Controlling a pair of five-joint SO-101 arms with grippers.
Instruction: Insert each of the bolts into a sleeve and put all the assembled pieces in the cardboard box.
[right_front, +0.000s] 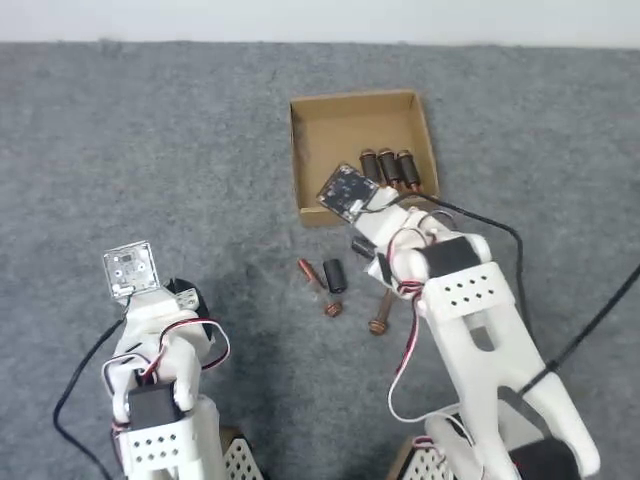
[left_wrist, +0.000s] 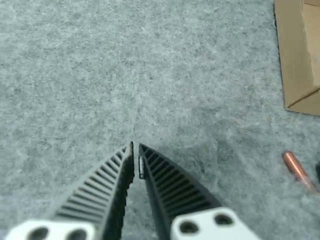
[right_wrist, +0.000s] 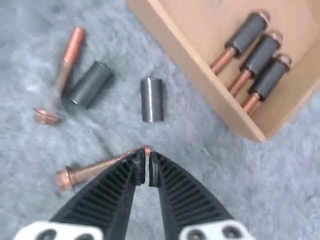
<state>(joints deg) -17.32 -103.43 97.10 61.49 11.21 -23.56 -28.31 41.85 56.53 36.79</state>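
Observation:
Three bolts in dark sleeves (right_wrist: 260, 52) lie inside the cardboard box (right_wrist: 200, 75), seen from above as a row (right_front: 388, 168) by the box's (right_front: 300, 160) right wall. On the carpet lie two loose dark sleeves (right_wrist: 90, 85) (right_wrist: 151, 99) and two copper bolts (right_wrist: 62, 75) (right_wrist: 95, 167). My right gripper (right_wrist: 144, 162) is shut, its tips right at the threaded end of the nearer bolt (right_front: 380, 315); I cannot tell whether they touch. My left gripper (left_wrist: 136, 147) is shut over bare carpet, far left of the parts (right_front: 185, 297).
Grey carpet covers the table. The box corner (left_wrist: 295, 60) and one bolt tip (left_wrist: 297, 170) show in the left wrist view. A black cable (right_front: 500, 235) runs from the right arm. There is free carpet left of the box.

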